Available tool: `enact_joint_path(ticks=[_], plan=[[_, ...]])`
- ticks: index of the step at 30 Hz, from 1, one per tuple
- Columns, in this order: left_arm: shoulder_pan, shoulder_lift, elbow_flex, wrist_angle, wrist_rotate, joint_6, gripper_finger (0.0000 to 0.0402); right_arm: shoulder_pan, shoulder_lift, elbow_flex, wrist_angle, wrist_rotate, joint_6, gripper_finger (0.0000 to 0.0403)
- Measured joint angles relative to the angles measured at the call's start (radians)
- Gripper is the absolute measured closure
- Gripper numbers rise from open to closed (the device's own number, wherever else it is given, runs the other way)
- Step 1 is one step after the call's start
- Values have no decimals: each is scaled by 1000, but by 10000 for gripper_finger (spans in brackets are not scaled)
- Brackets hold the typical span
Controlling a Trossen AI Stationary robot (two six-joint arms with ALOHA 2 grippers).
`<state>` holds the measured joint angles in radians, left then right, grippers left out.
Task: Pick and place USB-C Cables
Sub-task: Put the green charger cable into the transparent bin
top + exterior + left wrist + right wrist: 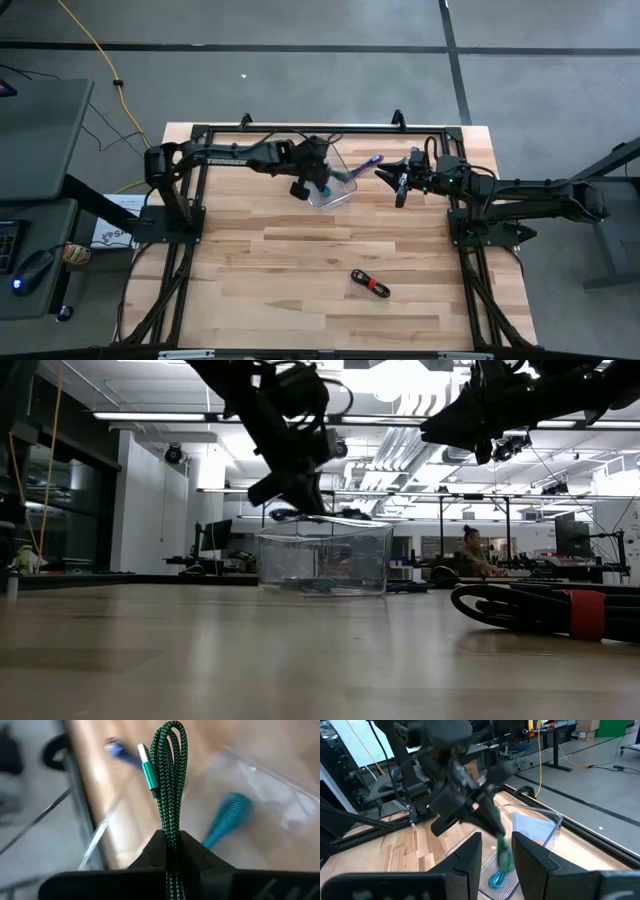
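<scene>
My left gripper (322, 186) hovers over the clear bin (335, 200), shut on the green braided cable (170, 780). The teal cable (497, 879) lies on the bin's floor. The purple cable (372, 160) rests flat on the table just beyond the bin's far right corner. The black cable with the red band (370, 284) lies on the table near its front edge, large in the low view (540, 608). My right gripper (497, 837) is open and empty, right of the bin (398, 185). My left gripper pinches the folded green bundle (170, 837), several strands together, between its two fingers. The looped end (172, 730) and a silver-tipped connector (148, 770) stick out past the fingertips. The fingers slant downward, and the cable (501, 842) hangs lifted clear over the bin's opening.
The bin (325, 560) stands on the far middle of the table. A black frame borders the table's left, right and far sides (300, 128). Bare wood stretches between the bin and the black cable. A person sits far off in the room (468, 550).
</scene>
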<state>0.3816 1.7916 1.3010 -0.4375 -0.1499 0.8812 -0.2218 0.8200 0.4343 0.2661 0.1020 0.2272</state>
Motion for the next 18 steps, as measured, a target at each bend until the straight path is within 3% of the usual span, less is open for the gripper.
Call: enact_joint_path(ticks=[6, 18], plan=[[10, 22, -1, -26, 56, 115, 401, 0, 0, 0, 0, 0, 0, 304], [77, 96, 118, -146, 128, 64, 401, 0, 6, 0, 7, 0, 0, 304]])
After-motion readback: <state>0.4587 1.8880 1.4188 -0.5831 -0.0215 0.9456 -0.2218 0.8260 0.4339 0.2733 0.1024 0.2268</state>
